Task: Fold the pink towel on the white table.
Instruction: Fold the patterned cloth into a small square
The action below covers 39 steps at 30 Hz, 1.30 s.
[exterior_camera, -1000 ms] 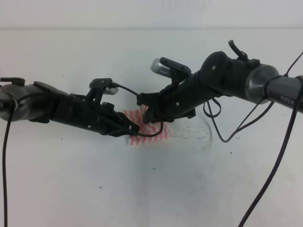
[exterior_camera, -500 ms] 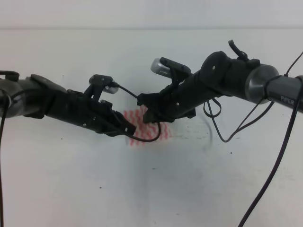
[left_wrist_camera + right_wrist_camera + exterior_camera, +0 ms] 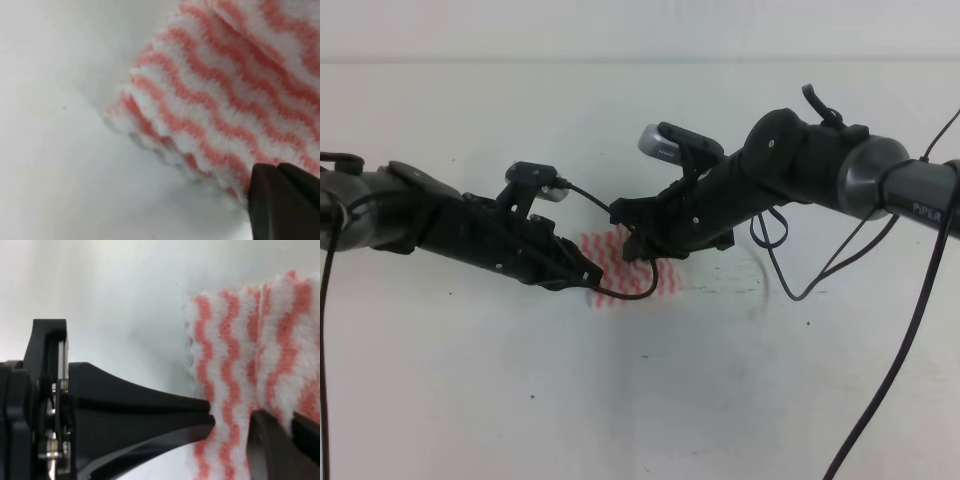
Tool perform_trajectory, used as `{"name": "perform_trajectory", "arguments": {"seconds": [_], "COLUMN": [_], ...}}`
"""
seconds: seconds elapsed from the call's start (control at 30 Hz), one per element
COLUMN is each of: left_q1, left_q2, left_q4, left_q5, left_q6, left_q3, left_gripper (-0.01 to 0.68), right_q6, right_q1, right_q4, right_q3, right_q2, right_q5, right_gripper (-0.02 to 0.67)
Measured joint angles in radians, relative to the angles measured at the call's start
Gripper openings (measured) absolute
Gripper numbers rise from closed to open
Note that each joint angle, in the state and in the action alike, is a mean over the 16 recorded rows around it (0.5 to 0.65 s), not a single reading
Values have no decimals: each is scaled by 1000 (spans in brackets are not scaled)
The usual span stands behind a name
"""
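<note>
The pink towel [image 3: 632, 280] lies as a small folded pad mid-way across the white table [image 3: 640, 400], partly hidden by both grippers. My left gripper [image 3: 595, 272] reaches in from the left, shut, its tip biting the towel's left edge. In the left wrist view the closed tip [image 3: 277, 170] meets the towel's [image 3: 225, 90] layered, slightly lifted edge. My right gripper [image 3: 632, 243] comes from the right onto the towel's upper part. In the right wrist view its closed fingers [image 3: 285, 416] pinch the towel [image 3: 225, 340], and the left gripper [image 3: 210, 415] points at it from the left.
Black cables hang from the right arm [image 3: 880, 380] and loop over the table beside it [image 3: 790, 275]. A thin cable loop [image 3: 645, 290] from the left wrist lies across the towel. Another cable drops at the far left [image 3: 328, 380].
The left arm has drawn back a little to the left and risen slightly. The right arm and the towel have stayed put.
</note>
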Motion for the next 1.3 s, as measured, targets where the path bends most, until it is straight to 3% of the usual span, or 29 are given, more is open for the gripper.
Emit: {"name": "perform_trajectory", "arguments": {"seconds": [1.3], "left_q1": [0], "left_q2": [7], "left_q4": [-6], "left_q5": [0], "left_q6": [0], "left_q3": [0], "left_gripper": [-3], "right_q6": [-1], "right_q1": [16], "right_q4": [16], "right_q3": [0], "right_q2": [-1], "right_q5": [-8], "right_gripper": [-16]}}
